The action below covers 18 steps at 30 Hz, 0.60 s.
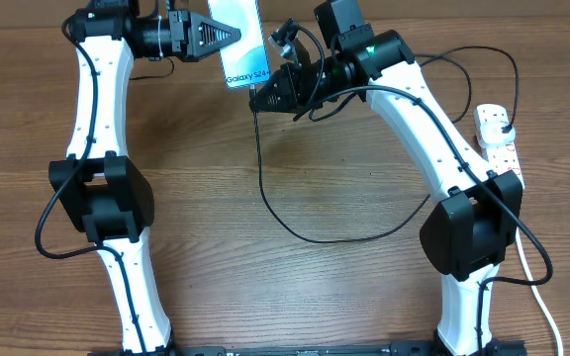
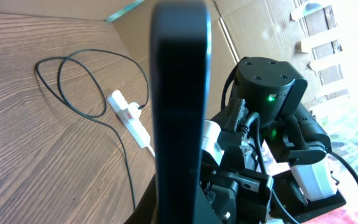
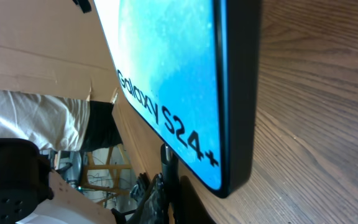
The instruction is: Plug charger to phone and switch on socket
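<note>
The phone point(image 1: 242, 44), its light-blue screen lit and marked "Galaxy S24+", is held above the table at the back with my left gripper point(image 1: 228, 36) shut on its side. In the left wrist view the phone point(image 2: 179, 106) shows edge-on as a dark slab. My right gripper point(image 1: 262, 97) is shut on the charger point(image 1: 260, 168) just below its connector tip point(image 3: 166, 155), which touches the phone point(image 3: 179, 81) at its lower edge. Whether the tip is inside the port is hidden. The black cable loops over the table to the socket point(image 1: 498, 136) at the right edge.
The socket point(image 2: 129, 115) is a white power strip with a black plug point(image 1: 504, 128) in it and a thick white cord point(image 1: 537, 287) trailing toward the front right. Cardboard panels point(image 2: 253, 25) stand behind the table. Both arm bases sit at the front edge.
</note>
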### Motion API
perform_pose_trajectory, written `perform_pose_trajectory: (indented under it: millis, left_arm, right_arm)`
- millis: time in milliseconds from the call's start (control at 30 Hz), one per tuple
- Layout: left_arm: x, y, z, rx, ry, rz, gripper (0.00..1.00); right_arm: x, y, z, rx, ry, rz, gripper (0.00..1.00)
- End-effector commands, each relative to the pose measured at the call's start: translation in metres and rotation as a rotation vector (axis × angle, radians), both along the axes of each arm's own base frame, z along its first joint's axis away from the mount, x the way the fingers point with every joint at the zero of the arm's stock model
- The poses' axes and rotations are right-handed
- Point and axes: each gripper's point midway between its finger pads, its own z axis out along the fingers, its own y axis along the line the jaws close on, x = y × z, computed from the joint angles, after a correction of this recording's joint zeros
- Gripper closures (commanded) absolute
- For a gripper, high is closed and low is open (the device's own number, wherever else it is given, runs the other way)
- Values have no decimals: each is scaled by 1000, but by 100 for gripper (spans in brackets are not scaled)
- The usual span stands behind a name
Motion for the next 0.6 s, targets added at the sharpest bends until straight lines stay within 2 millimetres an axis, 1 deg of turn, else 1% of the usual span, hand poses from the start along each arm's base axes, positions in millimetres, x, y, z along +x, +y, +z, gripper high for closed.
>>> perform_pose_trajectory:
  millis: [0, 333, 567]
  left_arm:
    - [-13, -2, 32, -48, -29, -29, 96]
    - [-14, -4, 32, -52, 28, -34, 96]
    - [-15, -8, 32, -52, 29, -41, 96]
  right_arm:
    - [1, -2, 21, 40, -31, -2, 96]
    - [0, 0, 22, 42, -5, -15, 96]
    - [4, 1, 24, 51, 8, -35, 96]
